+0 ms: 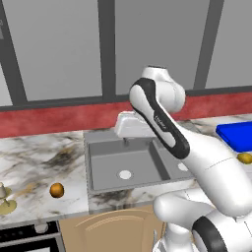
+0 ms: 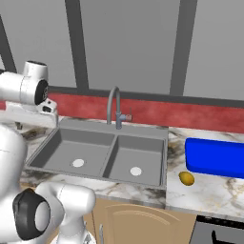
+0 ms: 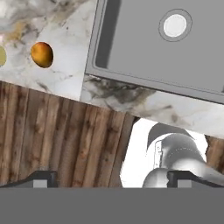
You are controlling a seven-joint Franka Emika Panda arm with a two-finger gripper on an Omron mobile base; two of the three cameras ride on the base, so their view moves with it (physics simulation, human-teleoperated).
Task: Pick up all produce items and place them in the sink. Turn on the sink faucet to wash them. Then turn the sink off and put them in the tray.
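Observation:
The round orange fruit (image 1: 57,190) lies on the marble counter left of the grey double sink (image 1: 101,170); the hand view has the orange fruit (image 3: 42,54) at its upper left, beside the sink (image 3: 131,48). The oval yellow fruit (image 2: 186,178) rests on the counter right of the sink (image 2: 62,143), just in front of the blue tray (image 2: 214,157). The gooseneck faucet (image 2: 114,107) stands behind the basins. My gripper (image 1: 126,139) hangs above the left basin's back edge, pointing down; the gripper (image 3: 113,178) is open, its fingertips (image 3: 43,177) far apart with nothing between them.
A pale cup on an olive-yellow dish (image 1: 4,199) stands at the counter's far left, near the orange fruit. A red backsplash and grey panels run behind the counter. Wooden cabinet doors (image 2: 138,221) sit under the sink, and a stove edge (image 1: 29,236) shows lower left.

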